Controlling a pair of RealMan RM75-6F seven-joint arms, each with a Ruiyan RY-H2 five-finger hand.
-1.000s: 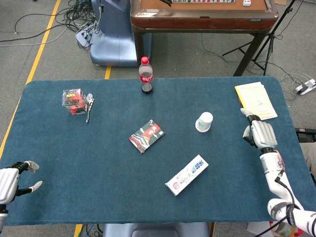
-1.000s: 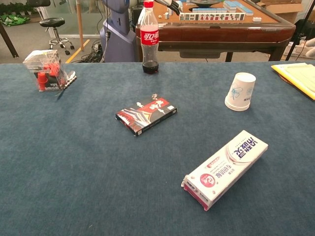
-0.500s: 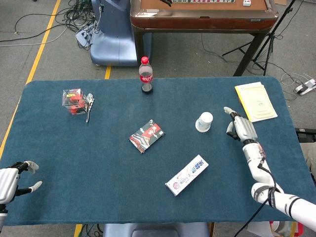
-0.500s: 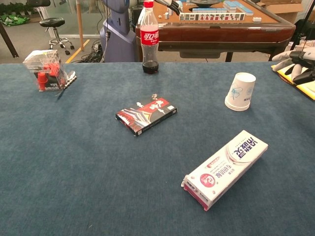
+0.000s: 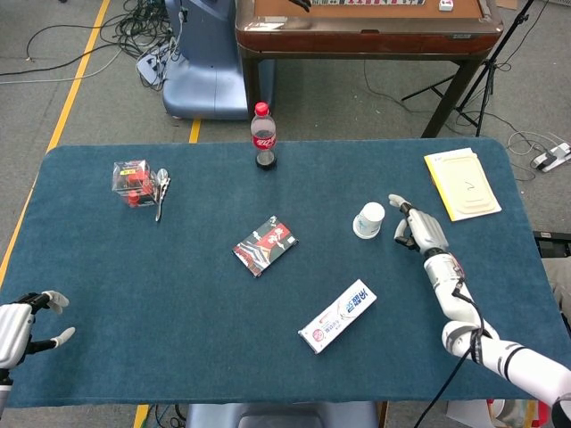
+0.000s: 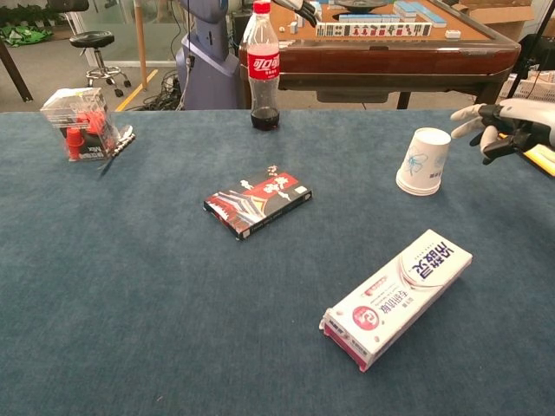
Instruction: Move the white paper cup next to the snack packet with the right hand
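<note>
white paper cup: upside down on the cloth, beyond the white carton, well right of the snack packet. right hand: just right of cup, fingers spread, holding nothing. likely light, thin-walled, crushable; grip mid-wall gently.

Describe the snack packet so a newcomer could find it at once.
On the blue cloth-covered table, look near the middle. The flat red, black and white snack packet lies there, left of the upside-down white paper cup; unlike the long white carton, it is dark and short.
</note>
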